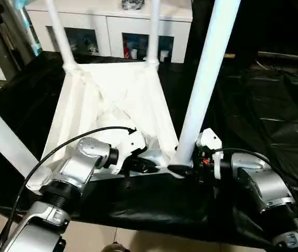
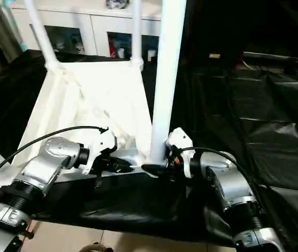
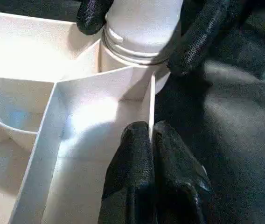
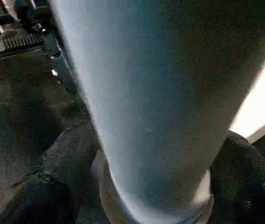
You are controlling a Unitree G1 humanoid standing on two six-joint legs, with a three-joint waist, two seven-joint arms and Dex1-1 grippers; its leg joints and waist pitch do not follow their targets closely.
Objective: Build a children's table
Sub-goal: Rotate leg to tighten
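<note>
Inverted white table top [image 1: 112, 100] lying ribbed side up on a black plastic sheet [image 1: 264, 105], with legs standing in its corner sockets: two far legs [image 1: 60, 31] before a white glass-door cabinet [image 1: 112, 31], one at the near left [image 1: 2, 136]. Right hand [image 3: 137, 28] closed around the base of the near right leg [image 1: 206, 73], one black finger on each side just above its socket. Left hand [image 3: 151, 168] pinched shut on the thin upright rim wall [image 3: 150, 100] of the top, just beside that socket.
</note>
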